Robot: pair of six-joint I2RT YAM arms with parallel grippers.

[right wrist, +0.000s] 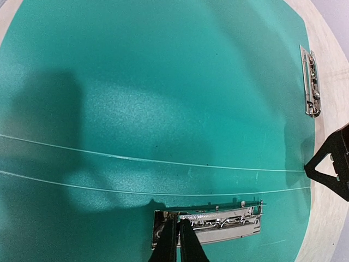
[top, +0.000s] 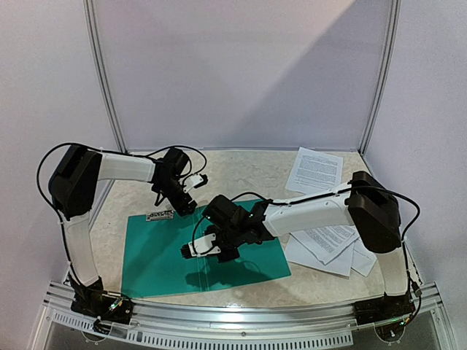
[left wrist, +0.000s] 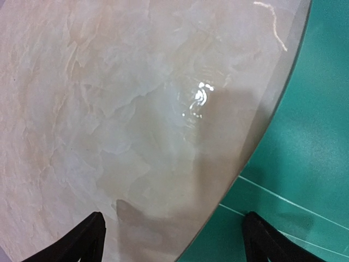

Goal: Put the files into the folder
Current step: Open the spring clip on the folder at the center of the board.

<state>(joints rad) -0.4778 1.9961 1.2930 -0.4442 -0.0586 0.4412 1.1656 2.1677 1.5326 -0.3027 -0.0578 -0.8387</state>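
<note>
The teal folder (top: 146,255) lies open and flat on the table's near left, a metal clip (top: 159,215) at the far edge. My right gripper (top: 191,250) reaches over it. In the right wrist view its fingers (right wrist: 179,221) are pinched together on the left end of the metal clip (right wrist: 229,224) inside the folder (right wrist: 136,82). My left gripper (top: 186,204) hangs open over the folder's far edge. In the left wrist view it (left wrist: 173,218) straddles the border between the table and the folder (left wrist: 305,136), holding nothing. The files are white printed sheets: one (top: 315,169) at the back right, a loose pile (top: 332,244) under the right arm.
A second, narrower metal clip (right wrist: 310,82) sits near the folder's edge. A black finger-shaped part (right wrist: 332,164) shows at the right border of the right wrist view. White walls and metal posts (top: 106,80) close in the marble-patterned table (top: 248,171).
</note>
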